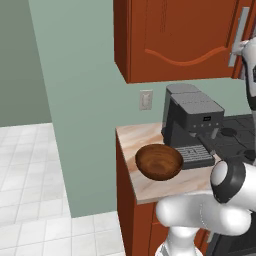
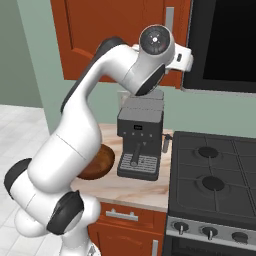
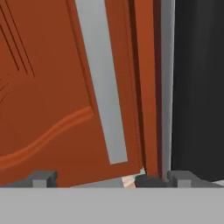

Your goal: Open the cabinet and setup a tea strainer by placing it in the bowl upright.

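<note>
The cabinet (image 1: 175, 35) hangs on the wall above the counter, and its arched-panel door looks shut. The door's long grey bar handle (image 3: 103, 87) runs down the middle of the hand view, close in front of me. My gripper (image 3: 113, 179) is open, with its two fingertips (image 3: 43, 178) set wide apart just below the handle's lower end and nothing between them. The same handle (image 1: 240, 35) stands at the door's right edge, with my white hand right beside it. The dark wooden bowl (image 1: 159, 161) sits empty at the counter's front left. The tea strainer is out of view.
A grey coffee machine (image 1: 192, 122) stands on the marble counter (image 1: 130, 142) just right of the bowl. A black stove (image 2: 215, 180) adjoins the counter on the right, with a black microwave (image 2: 225, 40) above it beside the cabinet. My own arm hides part of the bowl (image 2: 101, 162).
</note>
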Controlling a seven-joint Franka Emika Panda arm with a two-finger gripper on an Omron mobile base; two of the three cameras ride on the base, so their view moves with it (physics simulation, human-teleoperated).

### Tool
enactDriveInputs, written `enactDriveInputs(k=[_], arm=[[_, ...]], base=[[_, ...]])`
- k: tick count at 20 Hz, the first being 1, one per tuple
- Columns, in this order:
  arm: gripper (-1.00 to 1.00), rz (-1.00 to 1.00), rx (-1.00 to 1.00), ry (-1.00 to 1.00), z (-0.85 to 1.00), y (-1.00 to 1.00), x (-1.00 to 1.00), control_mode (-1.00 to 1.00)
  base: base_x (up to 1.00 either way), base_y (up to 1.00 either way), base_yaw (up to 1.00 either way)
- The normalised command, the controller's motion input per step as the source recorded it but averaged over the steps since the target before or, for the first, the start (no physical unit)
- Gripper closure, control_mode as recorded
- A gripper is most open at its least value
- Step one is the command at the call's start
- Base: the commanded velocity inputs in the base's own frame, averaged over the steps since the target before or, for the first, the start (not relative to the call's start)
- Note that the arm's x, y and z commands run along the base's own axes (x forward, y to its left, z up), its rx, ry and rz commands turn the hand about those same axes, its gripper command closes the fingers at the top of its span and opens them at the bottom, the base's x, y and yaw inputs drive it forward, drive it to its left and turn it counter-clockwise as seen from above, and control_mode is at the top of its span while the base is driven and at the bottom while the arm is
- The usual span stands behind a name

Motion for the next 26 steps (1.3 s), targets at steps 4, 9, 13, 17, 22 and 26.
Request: enactDriveInputs(k=[4,9,13,17,22,26], arm=[[-1.0,0.05,0.0,0.0,-0.04,0.0,0.68,-1.0],[-1.0,0.12,0.0,0.03,0.0,-0.2,0.62,-1.0],[-1.0,0.09,0.0,0.09,0.0,-0.03,0.53,-1.0],[-1.0,0.1,0.0,0.05,0.0,-0.09,0.46,-1.0],[-1.0,0.08,0.0,0.0,0.0,-0.01,0.32,-1.0],[-1.0,0.05,0.0,0.0,-0.15,-0.06,0.23,-1.0]], base=[[0.0,0.0,0.0],[0.0,0.0,0.0],[0.0,0.0,0.0],[0.0,0.0,0.0],[0.0,0.0,0.0],[0.0,0.0,0.0]])
